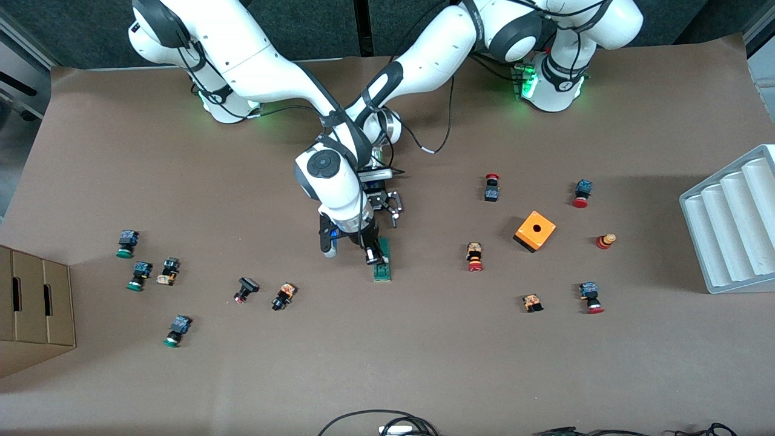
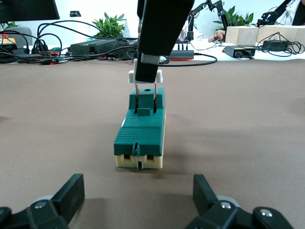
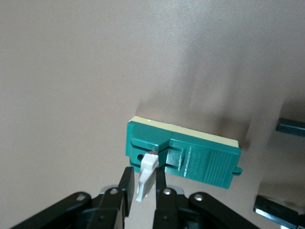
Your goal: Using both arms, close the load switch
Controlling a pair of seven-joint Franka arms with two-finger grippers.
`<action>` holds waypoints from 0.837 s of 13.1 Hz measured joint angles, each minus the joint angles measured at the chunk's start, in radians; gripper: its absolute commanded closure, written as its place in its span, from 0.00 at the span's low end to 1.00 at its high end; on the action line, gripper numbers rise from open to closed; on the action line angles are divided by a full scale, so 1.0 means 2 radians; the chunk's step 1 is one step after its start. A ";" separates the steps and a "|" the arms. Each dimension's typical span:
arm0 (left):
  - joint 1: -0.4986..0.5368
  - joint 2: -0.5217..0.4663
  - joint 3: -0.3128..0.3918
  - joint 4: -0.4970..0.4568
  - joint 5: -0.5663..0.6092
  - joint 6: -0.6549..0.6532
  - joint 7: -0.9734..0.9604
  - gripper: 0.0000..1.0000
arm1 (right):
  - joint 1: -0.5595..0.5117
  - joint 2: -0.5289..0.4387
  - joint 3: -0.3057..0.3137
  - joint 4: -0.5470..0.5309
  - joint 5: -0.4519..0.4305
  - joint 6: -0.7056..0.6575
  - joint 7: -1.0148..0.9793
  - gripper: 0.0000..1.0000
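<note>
The load switch [image 1: 382, 267] is a narrow green block on a cream base, lying flat mid-table. Its white slider handle [image 3: 147, 176] stands up from one end. My right gripper [image 1: 373, 254] is over that end, with its fingers closing around the handle [image 3: 143, 174]. It also shows from the left wrist view [image 2: 147, 57], above the switch [image 2: 140, 133]. My left gripper [image 1: 389, 203] is open and empty, low over the table. It faces the switch's other end, a short gap away [image 2: 138, 200]. Its two fingers stand wider apart than the switch.
Small red- and green-capped push-buttons lie scattered toward both ends of the table. An orange box with a hole [image 1: 535, 231] sits toward the left arm's end, with a white ridged tray [image 1: 732, 230] at that edge. A cardboard box [image 1: 36, 309] stands at the right arm's end.
</note>
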 measured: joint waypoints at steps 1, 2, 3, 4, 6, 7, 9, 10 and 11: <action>0.000 0.000 0.000 0.000 0.000 0.000 0.000 0.00 | 0.000 0.001 0.000 0.002 0.000 0.000 0.000 0.79; 0.000 0.000 0.000 0.000 0.000 0.000 0.000 0.00 | -0.001 0.002 0.000 0.004 0.000 0.000 0.000 0.79; 0.000 0.000 0.000 0.000 0.000 0.000 0.000 0.00 | -0.002 0.003 0.000 0.006 0.000 -0.001 0.000 0.79; 0.000 0.000 0.000 0.000 0.000 0.000 0.000 0.00 | -0.003 0.004 0.000 0.008 0.000 -0.003 0.001 0.79; 0.000 0.000 0.000 0.000 0.000 0.000 0.000 0.00 | -0.003 0.006 0.001 0.013 0.000 -0.006 0.002 0.77; 0.000 0.000 0.000 0.000 0.000 0.000 0.000 0.00 | -0.004 0.007 0.001 0.014 0.000 -0.007 0.002 0.75; 0.000 0.000 0.000 0.000 0.000 0.000 0.000 0.00 | -0.005 0.009 0.001 0.017 0.000 -0.007 0.002 0.73; 0.000 0.000 0.000 0.000 0.000 0.000 0.000 0.00 | -0.006 0.010 0.000 0.020 0.000 -0.007 0.002 0.68; 0.000 0.000 0.000 0.000 0.000 0.000 0.000 0.00 | -0.007 0.014 0.000 0.025 0.000 -0.007 0.002 0.63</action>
